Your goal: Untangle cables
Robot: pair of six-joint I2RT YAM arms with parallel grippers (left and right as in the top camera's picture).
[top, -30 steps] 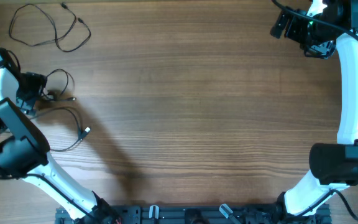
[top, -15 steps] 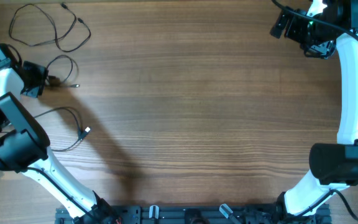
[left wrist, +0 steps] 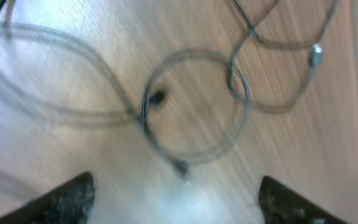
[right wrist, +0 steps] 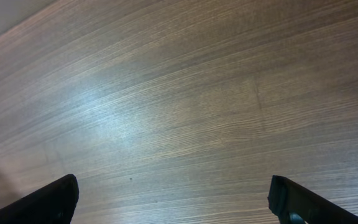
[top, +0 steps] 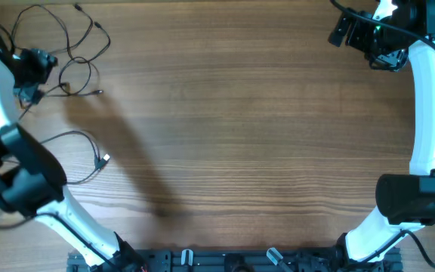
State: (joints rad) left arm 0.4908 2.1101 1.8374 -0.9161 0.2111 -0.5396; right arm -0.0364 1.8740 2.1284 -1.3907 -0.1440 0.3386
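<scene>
Three thin black cables lie at the table's left. A large loose loop [top: 55,34] is at the far left corner. A small loop [top: 78,75] with a plug end lies just below it. A third strand [top: 81,140] with a light plug lies nearer the front. My left gripper [top: 30,75] is just left of the small loop. In the blurred left wrist view its fingers [left wrist: 176,183] are wide apart, with the small loop [left wrist: 194,106] on the wood ahead of them. My right gripper [top: 351,30] is open and empty at the far right, over bare wood [right wrist: 174,186].
The wooden table [top: 240,136] fills the overhead view. The left arm's white links [top: 17,174] stand over the left edge, the right arm's [top: 429,113] along the right edge. A black rail [top: 217,261] runs along the front edge.
My left gripper has moved toward the far edge of the table, and the small loop with its plug end has shifted the same way with it. The right arm has not moved.
</scene>
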